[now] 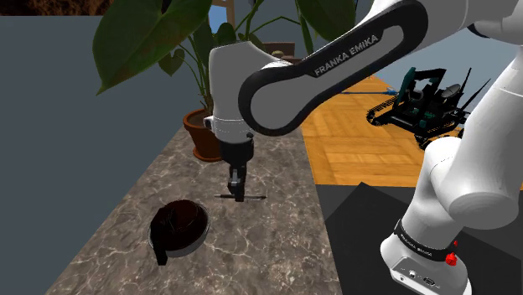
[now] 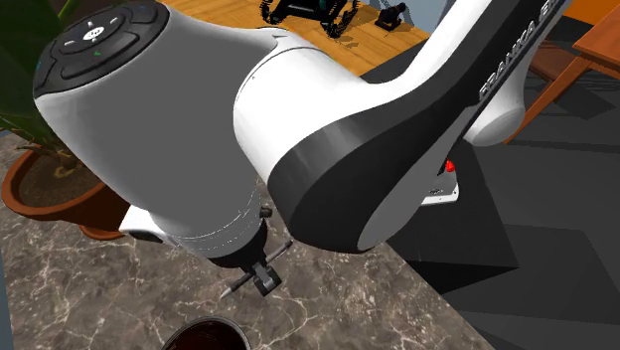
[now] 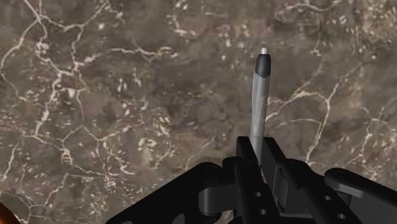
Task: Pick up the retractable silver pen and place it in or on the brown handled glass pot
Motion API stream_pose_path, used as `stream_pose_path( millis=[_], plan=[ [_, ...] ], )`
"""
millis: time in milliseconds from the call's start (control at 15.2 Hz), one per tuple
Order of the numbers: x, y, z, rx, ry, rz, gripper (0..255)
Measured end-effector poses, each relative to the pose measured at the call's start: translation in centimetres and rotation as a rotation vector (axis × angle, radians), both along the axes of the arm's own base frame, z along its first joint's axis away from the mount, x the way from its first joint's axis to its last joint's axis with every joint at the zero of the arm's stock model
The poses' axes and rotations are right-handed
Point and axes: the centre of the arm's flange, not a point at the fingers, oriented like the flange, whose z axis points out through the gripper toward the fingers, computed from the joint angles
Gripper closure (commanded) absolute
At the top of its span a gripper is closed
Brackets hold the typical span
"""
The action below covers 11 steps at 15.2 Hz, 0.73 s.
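At the centre of the shoulder view, over the marbled brown counter, the black fingers are clamped on the silver pen, which lies crosswise in them, roughly level with the surface. I cannot tell whether it has cleared the stone. The dark brown handled pot stands on the counter just to the lower left of it. The likeliest trouble is the grip: in the shoulder view the fingers pinch the pen near its middle, so the slim round barrel juts out on both sides of them. That overhang could make it pivot or slide out during a quick swing. Released flat, it might also bridge the pot's rim or strike the handle and roll off, so tilting it tip-down looks safer. The forearm comes in from the upper right of the shoulder view, with the wrist bent so the hand points straight down. In the second exterior view the pen shows slanted under the bulky wrist, above the pot's rim at the bottom edge.
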Motion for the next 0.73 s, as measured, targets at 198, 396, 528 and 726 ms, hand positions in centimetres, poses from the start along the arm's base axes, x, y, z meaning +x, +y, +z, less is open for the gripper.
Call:
stream_pose_path(
  millis=[198, 396, 528, 726],
  plan=[
    [0.1, 0.1, 1.7, 0.0, 0.0, 0.0, 255],
    [0.0, 0.1, 3.4, 0.0, 0.0, 0.0, 255],
    [0.0, 0.2, 4.4, 0.0, 0.0, 0.0, 255],
    [0.1, 0.1, 5.9, 0.0, 0.0, 0.0, 255]
  ],
)
